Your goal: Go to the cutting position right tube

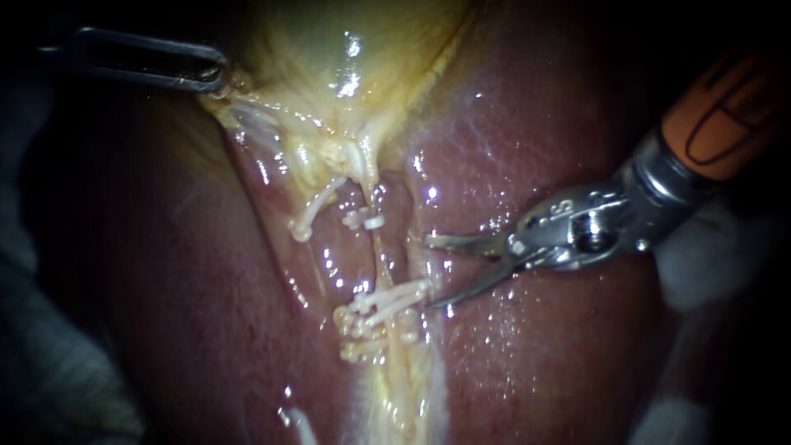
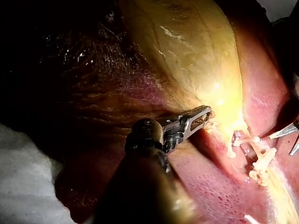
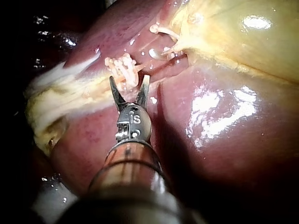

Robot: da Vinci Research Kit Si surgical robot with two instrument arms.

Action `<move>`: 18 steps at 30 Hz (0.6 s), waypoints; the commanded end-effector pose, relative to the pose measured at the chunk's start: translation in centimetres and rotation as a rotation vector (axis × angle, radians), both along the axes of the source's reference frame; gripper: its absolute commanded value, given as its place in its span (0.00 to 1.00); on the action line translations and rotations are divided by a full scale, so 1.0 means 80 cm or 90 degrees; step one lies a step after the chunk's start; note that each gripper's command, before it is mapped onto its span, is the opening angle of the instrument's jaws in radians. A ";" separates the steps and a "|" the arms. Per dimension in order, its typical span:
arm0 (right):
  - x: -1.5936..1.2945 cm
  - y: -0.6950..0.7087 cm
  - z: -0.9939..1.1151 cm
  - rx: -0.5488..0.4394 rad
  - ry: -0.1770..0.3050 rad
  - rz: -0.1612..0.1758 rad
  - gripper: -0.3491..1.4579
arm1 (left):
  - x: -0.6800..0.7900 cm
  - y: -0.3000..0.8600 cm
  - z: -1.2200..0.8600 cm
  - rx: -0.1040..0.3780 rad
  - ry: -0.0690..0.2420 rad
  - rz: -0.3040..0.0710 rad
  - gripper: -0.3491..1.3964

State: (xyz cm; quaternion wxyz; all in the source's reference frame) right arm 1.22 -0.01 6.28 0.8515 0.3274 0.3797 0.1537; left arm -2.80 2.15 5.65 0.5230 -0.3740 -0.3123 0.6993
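The right tool point(image 1: 430, 273) is a pair of slim blades, spread wide in a V with nothing between them. It hovers just over the wet liver point(image 1: 535, 354) that lies under it. Directly ahead of the blade tips runs the right tube point(image 1: 381, 259), a thin pale strand. The tips stop just short of it and are aimed at its bare stretch. Beside the one blade tip a bunch of white clips point(image 1: 379, 309) crosses the tube, the nearest clip end almost at the blade. I cannot tell whether they touch. Beside the other blade tip, a little farther along the tube, sits a single clip point(image 1: 362, 219). Beyond the tube a further clip point(image 1: 317, 208) lies aslant. Farther on, the yellow gallbladder point(image 1: 329, 49) rises. At its edge, well apart from the right tool, the left tool point(image 1: 216, 76) is clenched on a fold of gallbladder tissue.
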 end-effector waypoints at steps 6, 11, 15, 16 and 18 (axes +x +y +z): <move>0.0012 -0.0003 0.0029 0.036 0.009 0.000 0.97 | -0.0002 -0.0002 -0.0003 -0.002 0.001 0.001 0.00; 0.0030 -0.0004 0.0051 0.055 0.020 0.000 0.98 | -0.0002 -0.0002 -0.0003 -0.002 0.001 0.001 0.00; 0.0046 -0.0003 0.0065 0.070 0.040 0.007 0.99 | -0.0001 -0.0001 -0.0004 -0.002 0.000 0.002 0.00; 0.0050 -0.0002 0.0067 0.074 0.046 0.009 0.99 | -0.0001 -0.0001 -0.0004 -0.002 0.000 0.002 0.00; 0.0060 -0.0002 0.0072 0.085 0.059 0.015 0.99 | -0.0001 -0.0001 -0.0004 -0.002 0.000 0.002 0.00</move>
